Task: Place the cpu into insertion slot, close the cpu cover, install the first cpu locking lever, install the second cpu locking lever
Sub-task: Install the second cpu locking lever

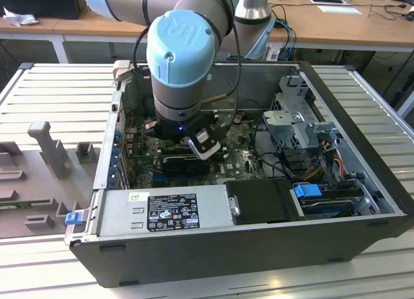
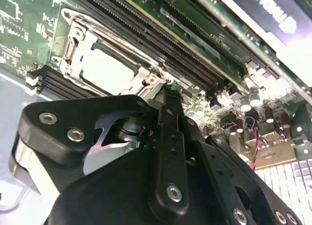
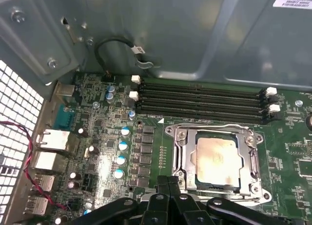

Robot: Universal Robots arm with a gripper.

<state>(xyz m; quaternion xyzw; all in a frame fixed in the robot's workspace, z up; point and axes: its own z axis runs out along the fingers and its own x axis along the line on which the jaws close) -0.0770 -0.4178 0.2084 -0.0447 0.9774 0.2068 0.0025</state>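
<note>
The cpu [image 3: 216, 158], a small flat square chip with a pale silver-beige metal top, sits inside the insertion slot [image 3: 181, 162], the square socket with grey metal rim on the green motherboard [image 3: 112, 132]. The thin grey metal cpu cover [image 3: 253, 159] lies around it, framing the chip. We judge the chip light, stiff and fragile; it should be held by its edges only. The black gripper [image 3: 169, 182] hovers just beside the socket with its fingers together, holding nothing. Long black memory slots [image 3: 200, 101] run nearby.
</note>
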